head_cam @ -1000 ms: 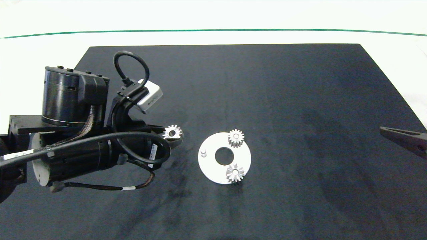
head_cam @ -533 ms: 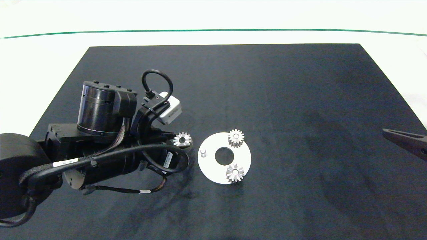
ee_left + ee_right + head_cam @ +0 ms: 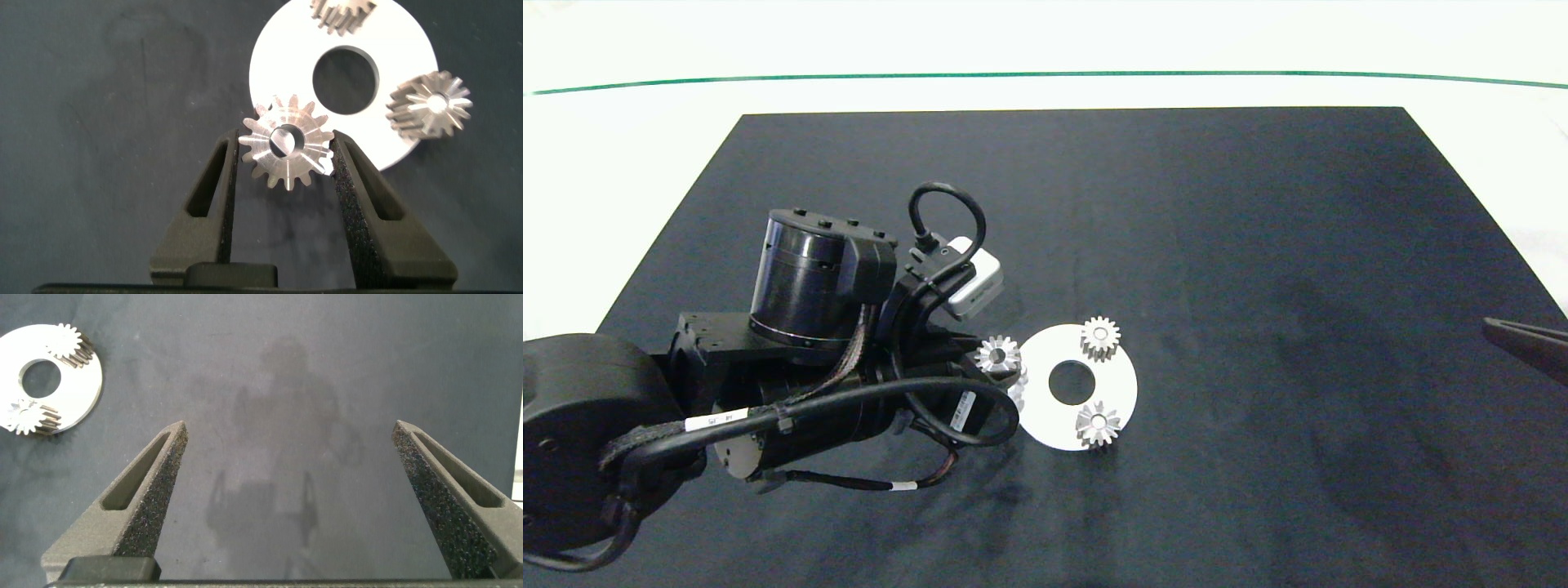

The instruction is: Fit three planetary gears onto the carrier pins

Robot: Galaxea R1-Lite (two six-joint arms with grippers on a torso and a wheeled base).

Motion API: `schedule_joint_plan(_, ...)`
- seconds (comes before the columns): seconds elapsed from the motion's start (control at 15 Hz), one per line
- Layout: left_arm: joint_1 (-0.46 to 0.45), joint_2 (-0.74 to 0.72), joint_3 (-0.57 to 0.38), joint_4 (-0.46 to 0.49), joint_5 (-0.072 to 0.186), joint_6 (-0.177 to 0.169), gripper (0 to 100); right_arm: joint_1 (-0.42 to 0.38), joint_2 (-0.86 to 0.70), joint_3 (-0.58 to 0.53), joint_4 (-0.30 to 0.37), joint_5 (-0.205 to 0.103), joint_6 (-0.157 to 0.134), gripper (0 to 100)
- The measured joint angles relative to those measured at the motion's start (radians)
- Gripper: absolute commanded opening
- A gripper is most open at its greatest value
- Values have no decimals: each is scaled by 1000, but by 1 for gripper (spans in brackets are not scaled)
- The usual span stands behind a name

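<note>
My left gripper (image 3: 286,145) is shut on one silvery planetary gear (image 3: 286,152), gripped by its teeth on both sides. In the head view this gear (image 3: 997,354) hangs over the left rim of the white carrier disc (image 3: 1125,384). Part of a white carrier pin (image 3: 281,140) shows through its bore in the left wrist view. Two more gears (image 3: 1100,337) (image 3: 1098,424) sit on pins at the far right and near right of the disc. At the right edge of the mat, far from the disc, my right gripper (image 3: 290,429) stands open with nothing in it.
Everything lies on a black mat (image 3: 1258,245) on a white table (image 3: 1045,49) with a green line across its far side. The left arm's body and cables (image 3: 809,384) cover the mat to the left of the disc.
My left arm has carried the held gear rightwards, from well left of the disc to over its left rim and the free pin. The right gripper has slid slightly further right.
</note>
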Motion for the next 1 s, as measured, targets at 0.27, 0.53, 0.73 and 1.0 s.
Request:
schedule_joint_plan(0.27,1,39,-42,-1,1,-2,19,0,-3,3,0,1,1,100)
schedule_joint_plan(0.53,6,69,-49,-2,1,-6,19,0,-4,9,-1,1,3,100)
schedule_joint_plan(0.73,4,73,-38,-2,1,-6,19,1,-5,16,-1,2,6,100)
schedule_joint_plan(1.0,1,72,-33,-3,2,-6,19,1,-9,17,-1,2,3,100)
